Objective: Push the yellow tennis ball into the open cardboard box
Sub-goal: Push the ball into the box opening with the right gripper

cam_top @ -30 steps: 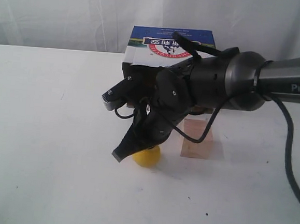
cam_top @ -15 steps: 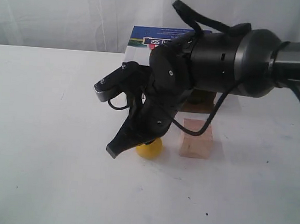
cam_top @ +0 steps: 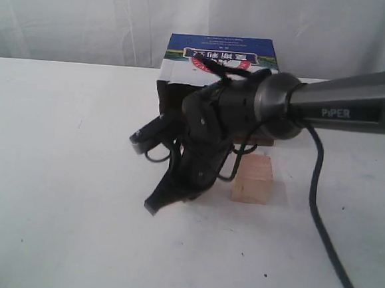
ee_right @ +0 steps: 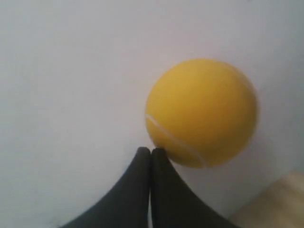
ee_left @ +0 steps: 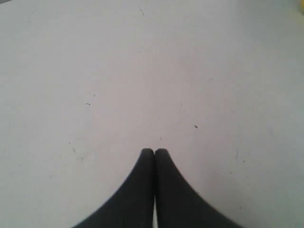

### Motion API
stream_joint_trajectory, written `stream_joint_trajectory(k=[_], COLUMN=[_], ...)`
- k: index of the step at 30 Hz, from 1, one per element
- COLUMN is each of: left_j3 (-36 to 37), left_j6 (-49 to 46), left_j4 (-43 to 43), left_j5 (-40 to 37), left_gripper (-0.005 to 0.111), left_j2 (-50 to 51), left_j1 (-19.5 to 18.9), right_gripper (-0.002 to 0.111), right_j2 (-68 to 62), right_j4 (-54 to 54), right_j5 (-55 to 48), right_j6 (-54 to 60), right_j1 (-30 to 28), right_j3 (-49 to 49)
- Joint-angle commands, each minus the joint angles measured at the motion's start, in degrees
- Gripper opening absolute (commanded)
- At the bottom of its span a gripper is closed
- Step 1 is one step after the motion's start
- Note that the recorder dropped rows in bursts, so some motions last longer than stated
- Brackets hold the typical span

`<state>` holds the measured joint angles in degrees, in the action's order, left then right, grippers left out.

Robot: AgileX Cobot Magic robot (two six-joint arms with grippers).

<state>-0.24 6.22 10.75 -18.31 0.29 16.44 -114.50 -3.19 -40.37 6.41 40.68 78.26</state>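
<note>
The yellow tennis ball (ee_right: 202,111) fills the right wrist view, its white seam turned toward the fingers. My right gripper (ee_right: 151,151) is shut with nothing held, and one fingertip touches the ball's near side. In the exterior view the right gripper (cam_top: 153,206) points down at the table in front of the open cardboard box (cam_top: 219,53), and its fingers hide the ball. My left gripper (ee_left: 154,152) is shut and empty over bare white table; it does not show in the exterior view.
A pale wooden cube (cam_top: 253,179) stands just right of the right gripper, in front of the box; its corner (ee_right: 278,204) shows in the right wrist view. A black cable (cam_top: 320,221) trails from the right arm across the white table (cam_top: 57,173).
The right arm has come down a little. The ball, seen below the fingers before, is now hidden behind them in the exterior view.
</note>
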Motion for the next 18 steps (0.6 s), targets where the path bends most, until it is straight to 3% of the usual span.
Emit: stream_joint_trajectory(k=[1,6,12,18], left_j3=[0.24,0.24,0.24,0.24], left_j6=[-0.13,-0.13,-0.13,-0.13], left_j4=[0.09,0.09,0.09,0.09], left_j5=[-0.58,-0.58,-0.58,-0.58], left_gripper=[0.000,0.000,0.000,0.000], left_j2=[-0.29,-0.29,-0.29,-0.29], left_j1=[0.29,0.29,0.29,0.29], right_gripper=[0.000,0.000,0.000,0.000], right_j2=[2.04,6.13,7.66,8.38], right_j4=[-6.58,-9.48,-9.34,-6.36], right_j5=[-0.63,-7.91,-13.19,-11.88], right_j6=[-0.24,-0.89,-0.89,-2.29], right_j1=[-7.28,-9.99,-6.95,-3.51], right_j3=[10.26,20.32,20.17,15.40])
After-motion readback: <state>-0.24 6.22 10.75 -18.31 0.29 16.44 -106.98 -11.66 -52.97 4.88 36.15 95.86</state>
